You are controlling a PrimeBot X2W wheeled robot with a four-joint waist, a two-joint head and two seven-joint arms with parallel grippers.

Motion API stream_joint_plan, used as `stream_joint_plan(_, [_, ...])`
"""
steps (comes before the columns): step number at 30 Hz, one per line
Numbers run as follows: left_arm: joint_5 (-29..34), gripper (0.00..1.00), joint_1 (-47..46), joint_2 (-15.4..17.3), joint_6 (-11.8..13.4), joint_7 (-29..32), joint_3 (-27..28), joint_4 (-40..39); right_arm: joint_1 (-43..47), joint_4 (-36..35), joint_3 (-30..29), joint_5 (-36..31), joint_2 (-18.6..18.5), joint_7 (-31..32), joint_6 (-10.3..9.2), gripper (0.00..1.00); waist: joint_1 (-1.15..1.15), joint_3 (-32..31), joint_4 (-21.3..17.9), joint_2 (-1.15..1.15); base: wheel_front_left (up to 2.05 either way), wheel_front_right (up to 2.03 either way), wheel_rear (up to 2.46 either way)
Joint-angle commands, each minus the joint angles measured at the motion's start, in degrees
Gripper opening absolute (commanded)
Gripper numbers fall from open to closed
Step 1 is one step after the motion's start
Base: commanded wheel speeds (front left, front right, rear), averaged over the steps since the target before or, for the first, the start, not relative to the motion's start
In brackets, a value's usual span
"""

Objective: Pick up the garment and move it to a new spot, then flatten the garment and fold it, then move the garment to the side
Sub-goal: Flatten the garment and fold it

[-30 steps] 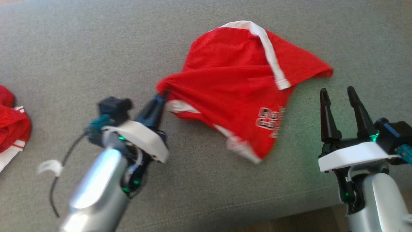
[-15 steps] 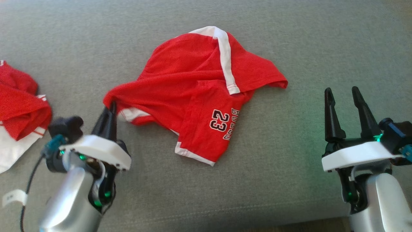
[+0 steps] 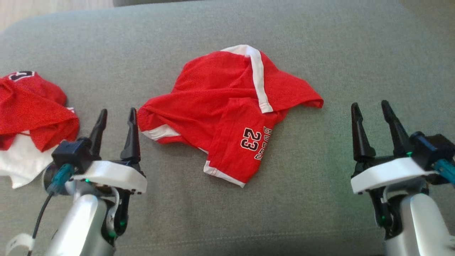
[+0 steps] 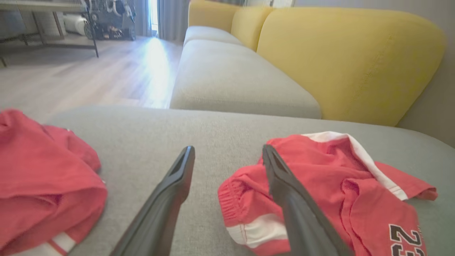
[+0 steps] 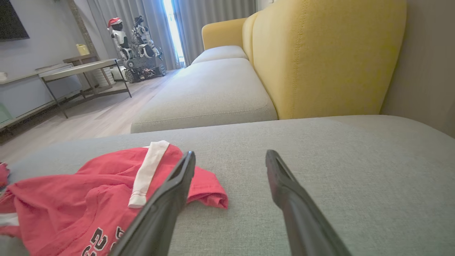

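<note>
Crumpled red white-trimmed garment (image 3: 234,117) lying mid-frame on grey fabric sofa cushion (image 3: 320,206); left gripper (image 3: 117,112), lower left, and right gripper (image 3: 369,105), lower right, both gaping wide, holding nothing.

Right tool (image 5: 230,153), fingers (image 5: 167,202) apart, over grey cushion (image 5: 355,170); crumpled red garment (image 5: 64,202) at lower left.

Soft, even daylight; head view sharp, faint green tint at lower right. Wrist views: window (image 5: 170,21) glare streaks the floor (image 4: 153,60); edges bow.
</note>
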Motion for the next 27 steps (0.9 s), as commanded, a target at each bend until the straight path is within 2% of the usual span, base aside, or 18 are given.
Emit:
stream_joint_plan(1, [0.96, 1.0, -1.4, 1.15, 0.6, -0.67, 2.81, -2.59, 0.1, -2.0, 1.57, -0.43, -0.33, 0.16, 0.21, 1.0, 0.0, -0.9, 0.53, 0.0, 0.0, 0.0, 0.0])
stream_joint_plan(11, [5.96, 1.0, 5.98, 2.11, 2.12, -0.69, 5.15, -6.87, 2.58, -2.53, 3.16, -2.53, -0.33, 2.07, 0.21, 1.0, 0.0, -5.01, 1.87, 0.0, 0.0, 0.0, 0.0])
stream_joint_plan(19, [5.82, 1.0, 10.06, 3.0, 3.35, -0.41, 5.68, -8.23, 4.11, -2.79, 4.35, -2.79, -0.33, 2.89, 0.21, 1.0, 0.0, -7.0, 2.14, 0.0, 0.0, 0.0, 0.0])
stream_joint_plan(27, [5.43, 1.0, 10.39, 3.3, 3.52, 0.71, 5.2, -9.15, 4.31, -3.25, 4.53, -2.75, -0.33, 3.38, 0.21, 1.0, 0.0, -6.96, 2.25, 0.0, 0.0, 0.0, 0.0])
